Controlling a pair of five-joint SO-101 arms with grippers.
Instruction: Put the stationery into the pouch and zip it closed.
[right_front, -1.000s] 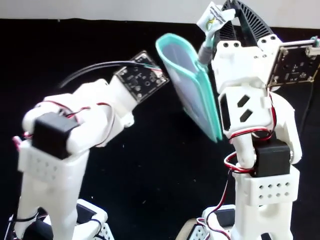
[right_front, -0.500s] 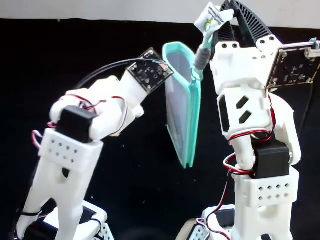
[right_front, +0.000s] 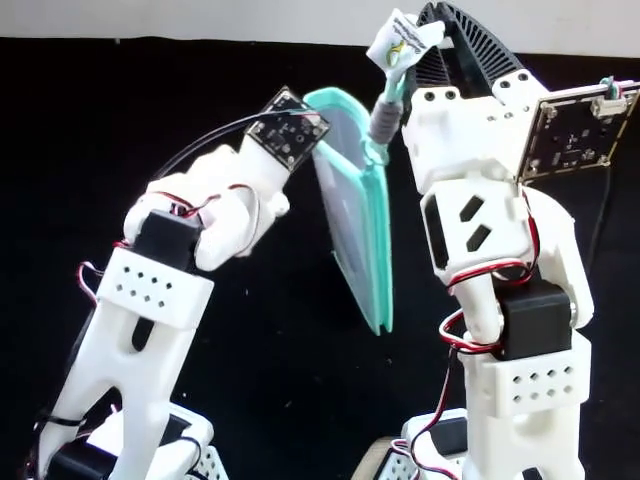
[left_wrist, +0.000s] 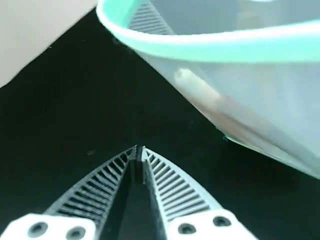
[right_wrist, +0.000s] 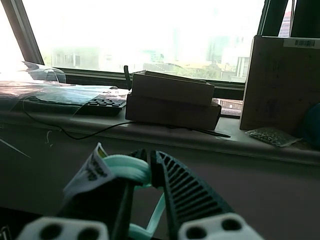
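The pouch (right_front: 356, 225) is translucent with a teal rim and hangs in the air, almost upright, between the two arms. My right gripper (right_front: 413, 35) is raised high and shut on the pouch's teal loop (right_wrist: 127, 168), next to a white tag (right_front: 400, 38). In the right wrist view the gripper (right_wrist: 148, 157) pinches that loop beside the tag (right_wrist: 88, 173). My left gripper (left_wrist: 139, 150) is shut with nothing in it, just short of the pouch's (left_wrist: 240, 75) rounded end. A pale stick-shaped item (left_wrist: 200, 90) shows through the pouch wall.
A black cloth (right_front: 300, 380) covers the table under the pouch. Both arm bases stand at the front edge. Behind the right gripper is a windowsill with cardboard boxes (right_wrist: 172, 100) and a keyboard (right_wrist: 100, 102), far from the work area.
The left arm has lowered and swung toward the pouch. The pouch has swung from a slant to hanging nearly upright. The right arm has shifted slightly left, still holding the loop.
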